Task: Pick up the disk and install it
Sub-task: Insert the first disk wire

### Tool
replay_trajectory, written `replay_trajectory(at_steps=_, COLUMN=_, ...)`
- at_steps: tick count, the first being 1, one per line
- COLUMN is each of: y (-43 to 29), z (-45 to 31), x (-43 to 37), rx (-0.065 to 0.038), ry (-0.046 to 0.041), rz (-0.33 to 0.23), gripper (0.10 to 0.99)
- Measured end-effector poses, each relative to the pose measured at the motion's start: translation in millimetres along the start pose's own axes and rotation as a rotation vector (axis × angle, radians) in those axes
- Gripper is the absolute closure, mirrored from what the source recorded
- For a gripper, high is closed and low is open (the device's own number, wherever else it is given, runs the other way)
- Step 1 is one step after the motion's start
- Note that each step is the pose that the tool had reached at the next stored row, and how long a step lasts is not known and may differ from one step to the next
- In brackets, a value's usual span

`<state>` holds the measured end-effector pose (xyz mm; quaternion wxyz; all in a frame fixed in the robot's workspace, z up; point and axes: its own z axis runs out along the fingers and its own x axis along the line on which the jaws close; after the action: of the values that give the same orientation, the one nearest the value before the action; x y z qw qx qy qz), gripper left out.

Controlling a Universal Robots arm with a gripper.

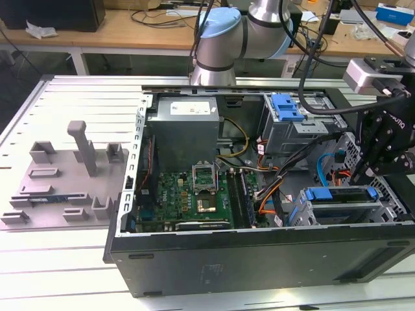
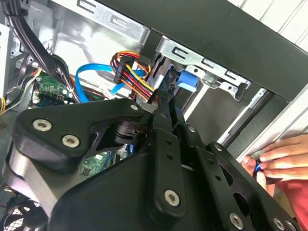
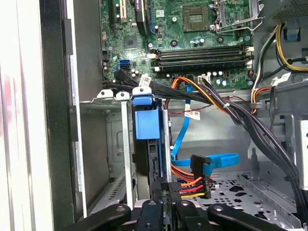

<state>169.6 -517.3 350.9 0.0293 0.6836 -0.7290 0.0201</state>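
Note:
The disk (image 1: 340,194), silver with a blue bracket, rests in the lower drive cage (image 1: 305,217) at the case's front corner, on the exterior view's right. In the first wrist view the disk (image 3: 147,122) stands on edge between the cage's metal walls (image 3: 113,139), with its blue end tab facing the motherboard. My gripper (image 3: 163,186) sits at the opposite end, fingers drawn close together on the disk's thin edge. In the second wrist view the gripper (image 2: 166,101) reaches toward the disk's blue tab (image 2: 186,81). My gripper (image 1: 363,180) hangs just above the disk's right end.
Orange, red and black power wires (image 3: 192,180) and a blue flat cable (image 3: 211,161) lie right beside the disk. A squarish blue latch (image 1: 285,107) tops the upper cage. A person's hands hold a small object beyond the case edge. A grey fixture (image 1: 71,175) stands at the left.

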Motion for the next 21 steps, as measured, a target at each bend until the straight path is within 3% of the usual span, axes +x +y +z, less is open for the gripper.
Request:
replay_trajectory(at_steps=10, y=0.0, z=0.5, x=2.6, rx=0.000, ry=0.0001, rz=0.000, gripper=0.922)
replay_trajectory(at_steps=15, y=0.9, z=0.9, x=3.2, rx=0.010, ry=-0.0007, rz=0.000, gripper=0.922)
replay_trajectory(at_steps=21, y=1.2, z=0.9, x=3.2, rx=0.010, ry=-0.0007, rz=0.000, gripper=0.922)
